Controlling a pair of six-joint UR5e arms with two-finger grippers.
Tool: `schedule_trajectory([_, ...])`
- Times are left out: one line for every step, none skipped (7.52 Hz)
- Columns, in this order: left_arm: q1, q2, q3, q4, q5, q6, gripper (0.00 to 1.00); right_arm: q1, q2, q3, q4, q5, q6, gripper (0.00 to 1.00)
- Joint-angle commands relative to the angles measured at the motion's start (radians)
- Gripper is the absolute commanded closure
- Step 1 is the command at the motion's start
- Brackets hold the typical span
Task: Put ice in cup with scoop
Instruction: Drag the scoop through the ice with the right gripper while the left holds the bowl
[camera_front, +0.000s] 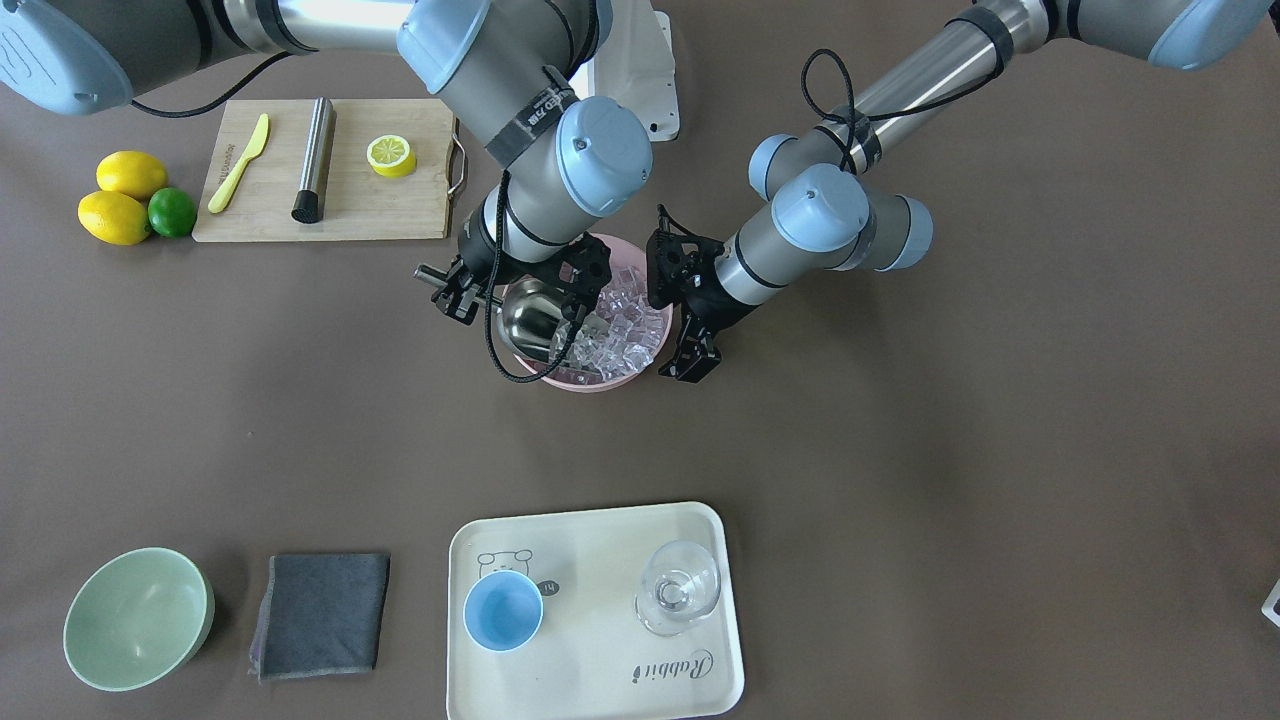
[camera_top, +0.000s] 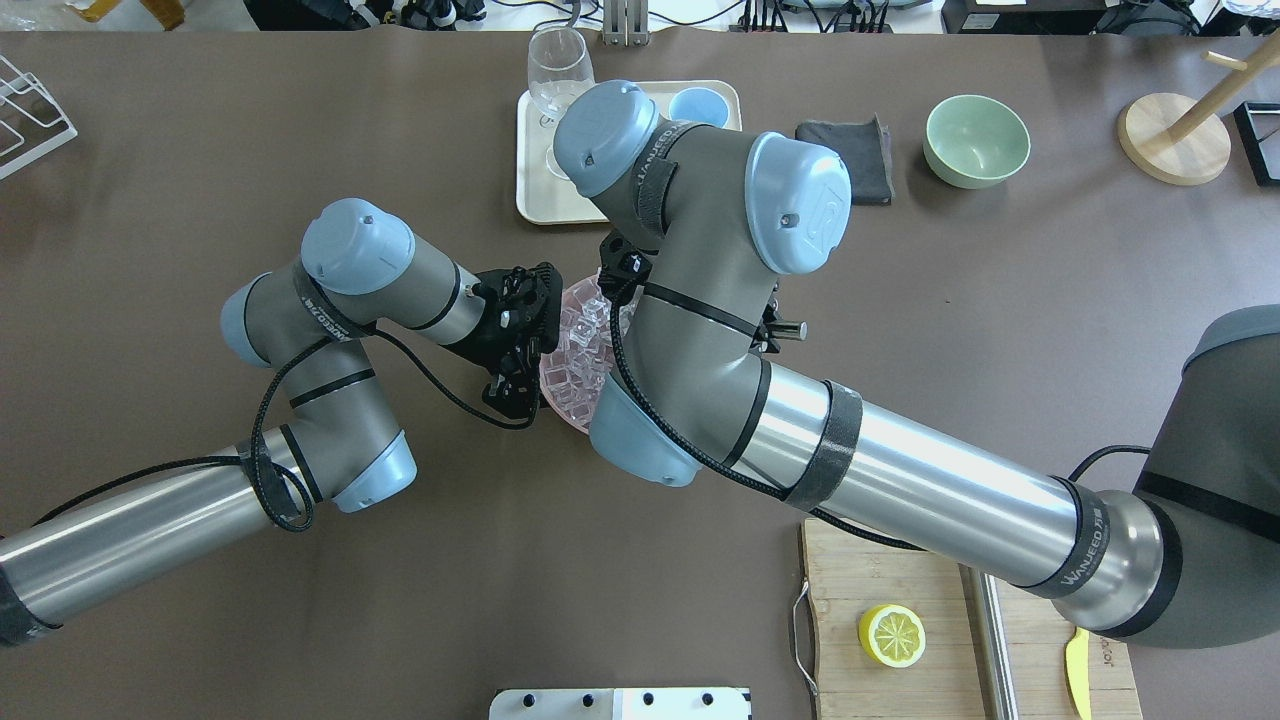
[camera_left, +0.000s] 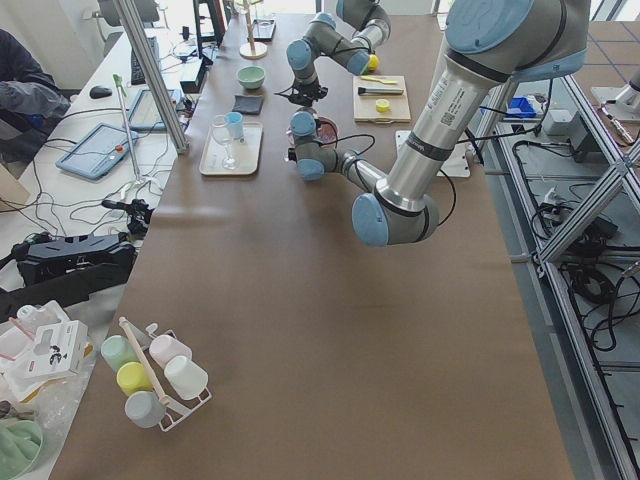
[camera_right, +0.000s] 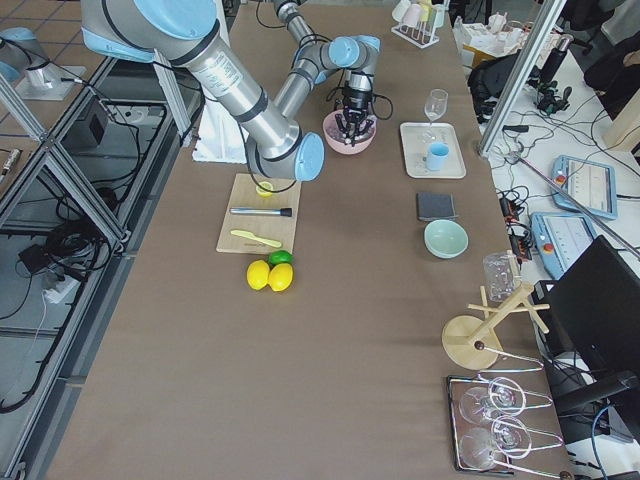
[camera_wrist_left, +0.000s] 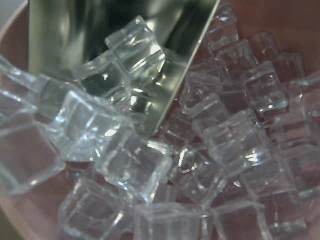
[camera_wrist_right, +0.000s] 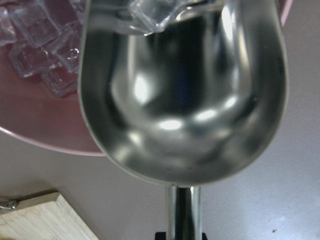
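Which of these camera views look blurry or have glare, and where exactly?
Right wrist view: the scoop fills the frame, soft-focused, with bright glare patches on its steel. Left wrist view: the ice is slightly soft, sparkling with highlights, and mirrored in the scoop. Front-facing and overhead views: sharp, evenly lit, only faint shadows on the table.

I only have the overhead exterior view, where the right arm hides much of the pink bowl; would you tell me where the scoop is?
Observer: In the front-facing view the scoop lies in the pink bowl, its mouth against the ice, its handle in the right gripper.
Operator: Thank you. Is there any ice in it?
Observer: The right wrist view shows the trough bare, with one cube at its lip.
Operator: And the cup?
Observer: The cup stands empty on the tray.
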Motion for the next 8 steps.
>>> schedule_trajectory([0.0,0.001,0.0,0.0,0.0,0.0,0.02,0.0,-0.053,0.084,0.025,0.024,0.048,1.0])
schedule_trajectory([-0.002,0.001,0.0,0.0,0.0,0.0,0.02,0.0,-0.065,0.107,0.027,0.034,0.066,1.0])
schedule_trajectory([0.0,0.002,0.0,0.0,0.0,0.0,0.02,0.0,-0.073,0.116,0.029,0.037,0.086,1.0])
schedule_trajectory([-0.002,0.002,0.0,0.0,0.0,0.0,0.02,0.0,-0.087,0.142,0.029,0.037,0.095,1.0])
schedule_trajectory([-0.002,0.002,0.0,0.0,0.0,0.0,0.02,-0.005,-0.094,0.152,0.033,0.037,0.122,1.0])
schedule_trajectory([0.0,0.002,0.0,0.001,0.0,0.0,0.02,-0.02,-0.107,0.15,0.079,0.036,0.146,1.0])
schedule_trajectory([-0.002,0.002,0.0,0.0,0.0,0.0,0.02,-0.035,-0.117,0.152,0.113,0.036,0.182,1.0])
schedule_trajectory([-0.002,0.002,0.0,0.0,0.0,0.0,0.02,-0.044,-0.125,0.152,0.142,0.036,0.204,1.0])
